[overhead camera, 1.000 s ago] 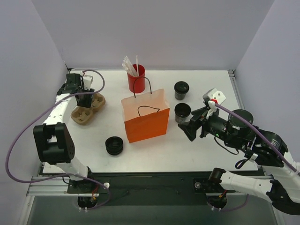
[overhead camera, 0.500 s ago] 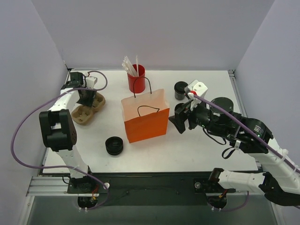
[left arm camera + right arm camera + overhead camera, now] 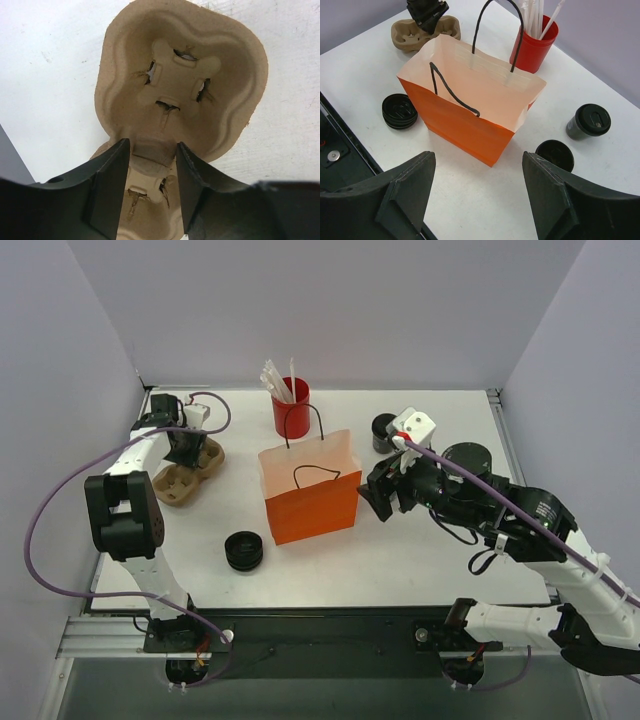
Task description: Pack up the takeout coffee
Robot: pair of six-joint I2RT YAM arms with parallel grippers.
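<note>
L gripper (image 3: 184,451), upper left, straddles carrier (image 3: 172,487) ridge, grip unclear; R gripper (image 3: 379,501), centre-right, open, empty, beside bag (image 3: 315,508), near cup (image 3: 384,429).

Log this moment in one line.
left gripper: astride cup carrier, grip unclear | right gripper: open, empty | lidded cup: outside orange bag

I am looking down on a white table (image 3: 440,570). An orange paper bag (image 3: 312,502) is standing open near its middle, with a red cup of straws (image 3: 291,410) standing behind it. A pulp cup carrier (image 3: 180,483) is lying at the far left, and a stack of black lids (image 3: 244,550) is sitting in front of the bag's left corner. A lidded black cup (image 3: 590,121) and a second black cup (image 3: 555,155) are standing near each other on the bag's right.
</note>
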